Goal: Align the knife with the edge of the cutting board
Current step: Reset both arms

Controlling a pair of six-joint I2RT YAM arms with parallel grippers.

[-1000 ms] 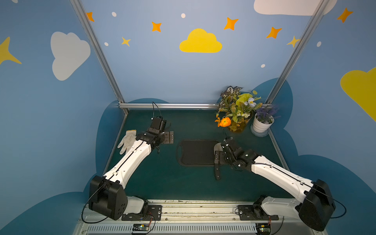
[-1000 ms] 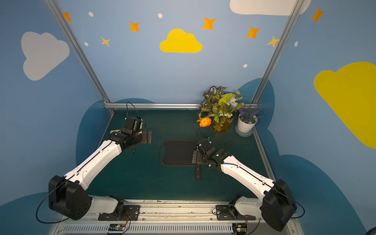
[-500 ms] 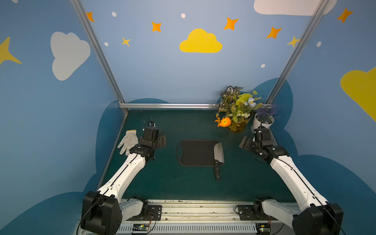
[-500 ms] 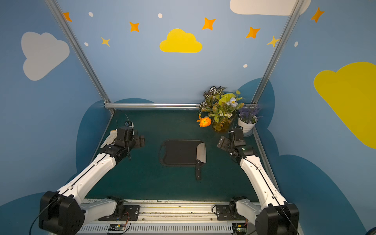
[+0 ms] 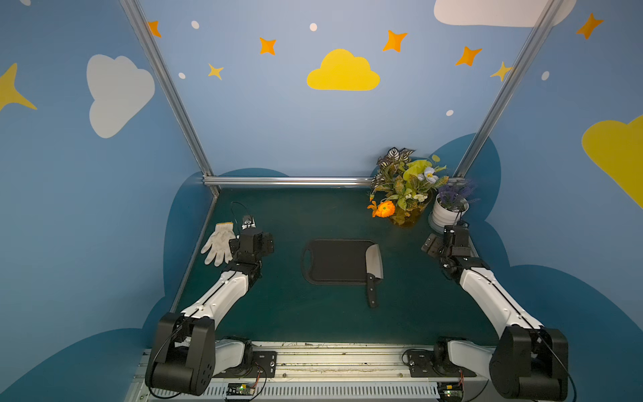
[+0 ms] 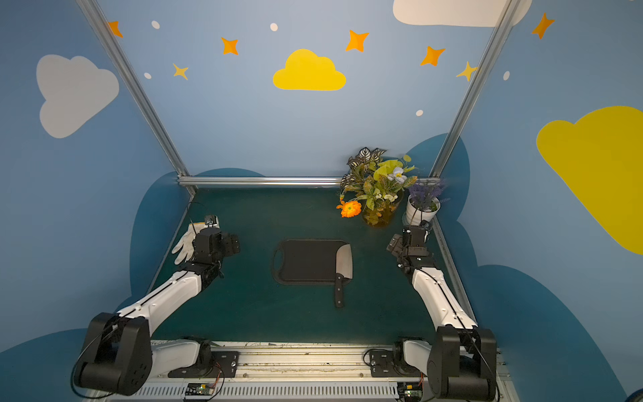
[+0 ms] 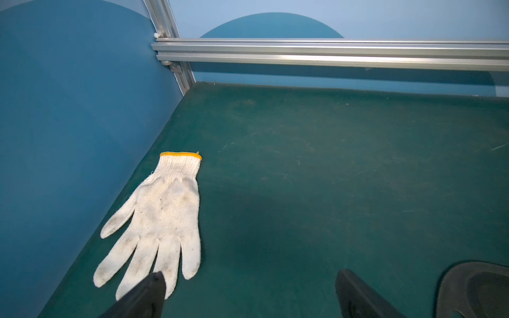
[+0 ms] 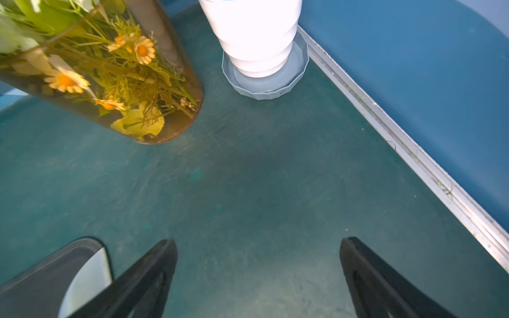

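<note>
The black cutting board (image 5: 334, 261) (image 6: 306, 261) lies flat mid-table, its handle hole at the left end. The knife (image 5: 374, 261) (image 6: 344, 262) rests with its silver blade along the board's right end, and its black handle sticks out past the near edge onto the mat. My left gripper (image 5: 259, 240) (image 7: 250, 275) hovers open left of the board with nothing between its fingers. My right gripper (image 5: 440, 242) (image 8: 259, 242) is open and empty to the right of the board. A board corner (image 7: 473, 289) shows in the left wrist view. The right wrist view catches the board (image 8: 41, 275) and the blade (image 8: 88, 275).
A white work glove (image 5: 219, 243) (image 7: 159, 217) lies by the left wall, close to the left gripper. A vase of flowers (image 5: 403, 195) (image 8: 110, 82) and a white pot of lavender (image 5: 449, 212) (image 8: 256, 35) stand at the back right, just beyond the right gripper.
The right gripper has left the knife and pulled back to the right side. The left arm has drawn back leftward from the board. Knife and board have stayed in place.
</note>
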